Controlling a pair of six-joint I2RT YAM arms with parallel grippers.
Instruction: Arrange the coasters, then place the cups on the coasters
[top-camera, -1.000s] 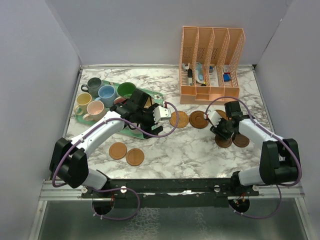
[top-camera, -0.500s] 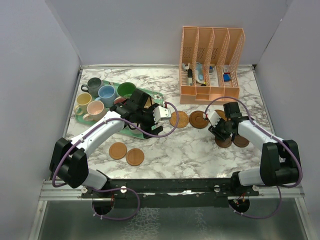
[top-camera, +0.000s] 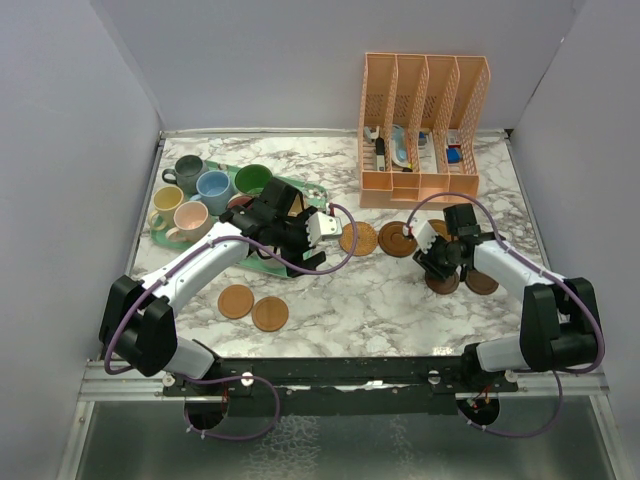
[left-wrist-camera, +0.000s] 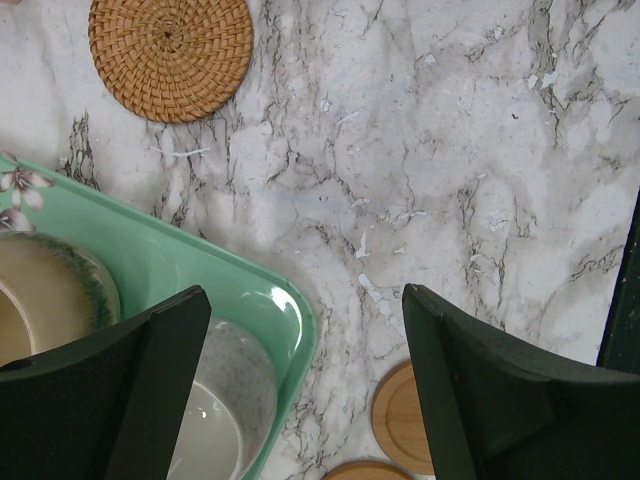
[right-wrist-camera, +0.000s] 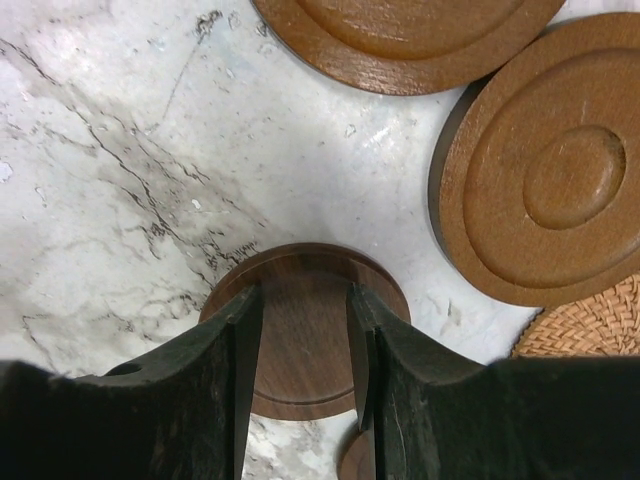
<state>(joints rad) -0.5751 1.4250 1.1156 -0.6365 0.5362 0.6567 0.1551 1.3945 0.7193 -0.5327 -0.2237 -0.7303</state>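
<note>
We judge the arranging well under way and no cup placed. The cups we can see, the light blue cup (top-camera: 213, 185) among them, crowd the mint-green tray (left-wrist-camera: 190, 255) at the upper left of the top view, some hidden beneath the left arm. The coasters lie on the desk (top-camera: 380, 300): two tan coasters (top-camera: 236, 300) at lower left, a woven coaster (top-camera: 357, 238) and a ringed brown coaster (top-camera: 397, 238) at centre, darker ones at right. The right gripper (right-wrist-camera: 303, 295) hangs over a dark brown coaster (right-wrist-camera: 300, 350), jaws narrow with nothing between them; whether they touch it we cannot tell. The left gripper (left-wrist-camera: 305, 295) hovers over the tray corner, jaws wide and empty. The peach file organiser (top-camera: 420, 120) stands well apart at upper right.
</note>
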